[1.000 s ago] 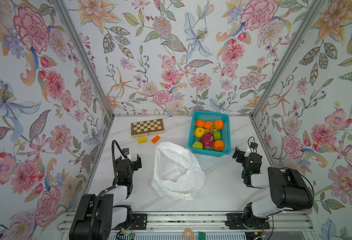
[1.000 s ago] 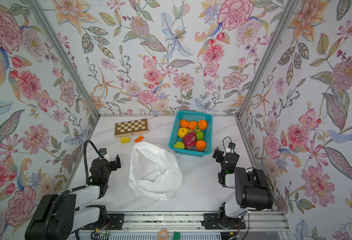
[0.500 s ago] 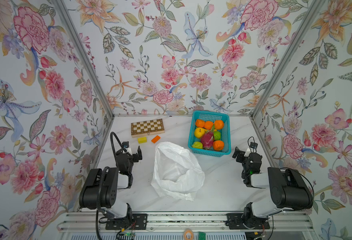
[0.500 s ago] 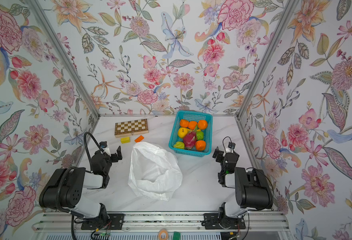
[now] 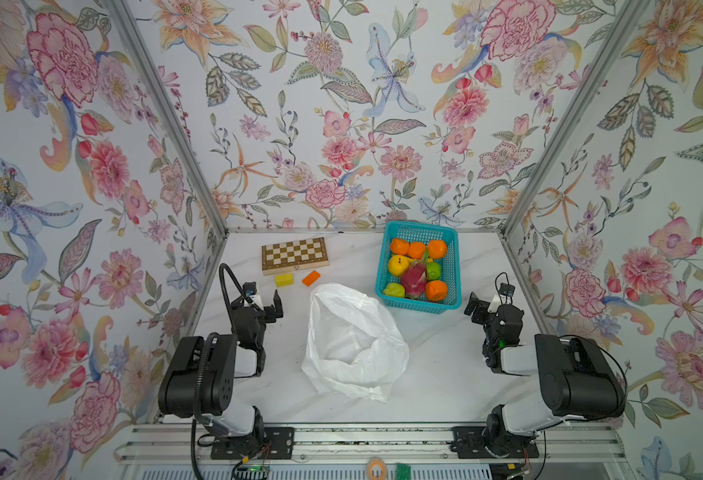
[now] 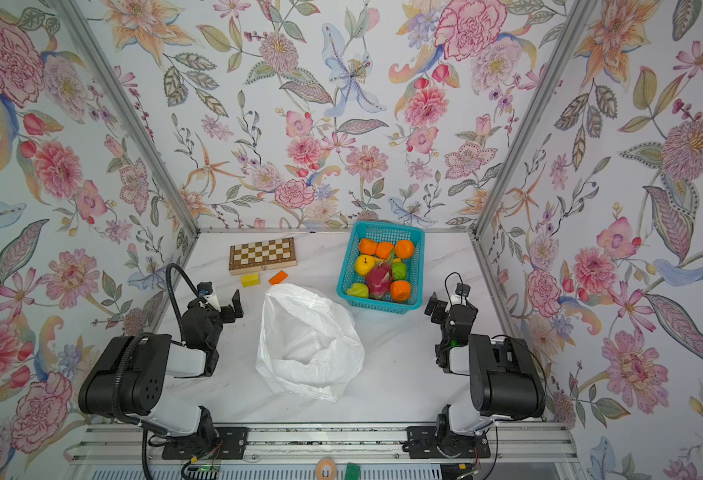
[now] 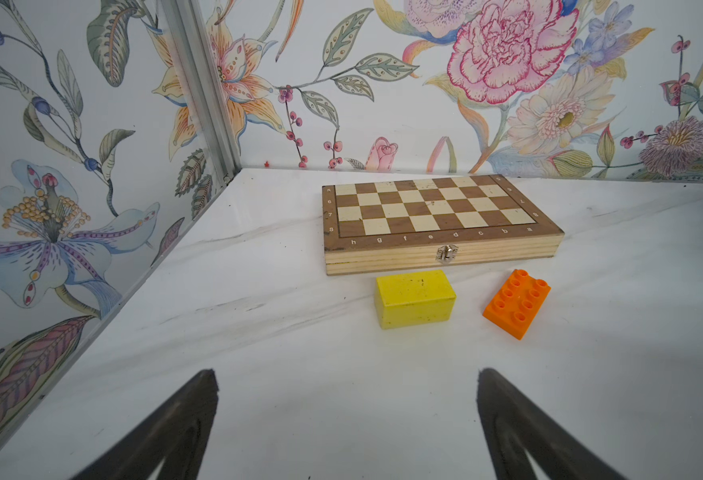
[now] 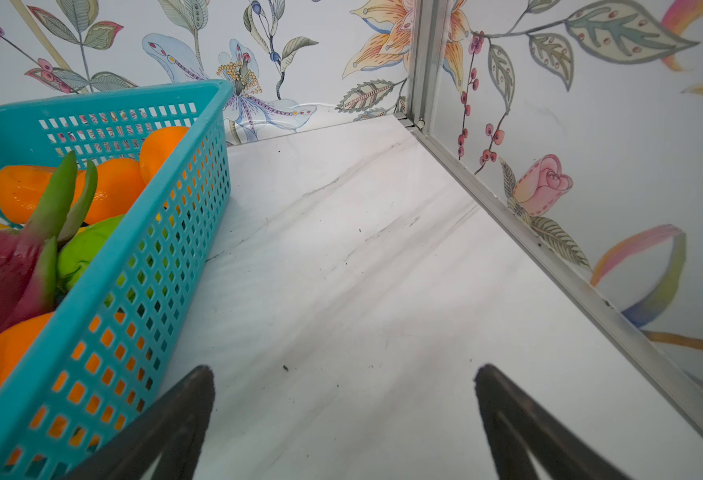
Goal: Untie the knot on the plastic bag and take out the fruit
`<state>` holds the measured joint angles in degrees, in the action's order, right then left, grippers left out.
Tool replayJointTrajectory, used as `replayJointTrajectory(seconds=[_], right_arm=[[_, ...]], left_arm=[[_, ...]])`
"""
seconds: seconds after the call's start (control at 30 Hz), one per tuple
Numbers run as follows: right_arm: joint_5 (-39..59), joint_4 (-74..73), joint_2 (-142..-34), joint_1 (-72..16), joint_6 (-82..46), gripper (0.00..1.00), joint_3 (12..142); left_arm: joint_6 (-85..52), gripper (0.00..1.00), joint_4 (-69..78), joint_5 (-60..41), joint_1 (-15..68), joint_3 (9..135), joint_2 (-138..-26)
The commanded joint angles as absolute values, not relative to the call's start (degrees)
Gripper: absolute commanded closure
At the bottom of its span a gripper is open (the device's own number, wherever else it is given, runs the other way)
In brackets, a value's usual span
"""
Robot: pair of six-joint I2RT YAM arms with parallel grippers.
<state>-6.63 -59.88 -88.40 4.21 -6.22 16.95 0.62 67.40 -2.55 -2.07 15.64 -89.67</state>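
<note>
Clearly, left gripper (image 7: pixel 347 374) and right gripper (image 8: pixel 343 369) flanked the crumpled translucent white plastic bag (image 5: pixel 354 345), jaws wide, holding nothing; orange, yellow, green and pink fruit (image 5: pixel 414 278) filled the teal mesh basket (image 5: pixel 452 270) just behind it.

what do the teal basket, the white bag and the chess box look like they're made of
Teal basket: moulded plastic by the look, with even colour, a slight sheen and a regular grid of holes.
White bag: thin plastic film, translucent, crinkled with glossy folds.
Chess box: probably wood, with pale layered grain on its side and a small metal clasp.
</note>
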Motion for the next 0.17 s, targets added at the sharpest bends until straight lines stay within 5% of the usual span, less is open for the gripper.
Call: replayJointTrajectory(seconds=[0.0, 0.13], right_arm=[[-6.65, -60.99, -88.77, 4.13, -5.62, 0.01, 18.02], [-6.71, -61.53, -88.49, 4.05, -5.56, 0.01, 17.49]], left_arm=[[1.01, 0.01, 69.39, -1.35, -1.67, 15.65, -90.18], [1.02, 0.01, 69.35, -1.42, -1.68, 15.72, -90.18]])
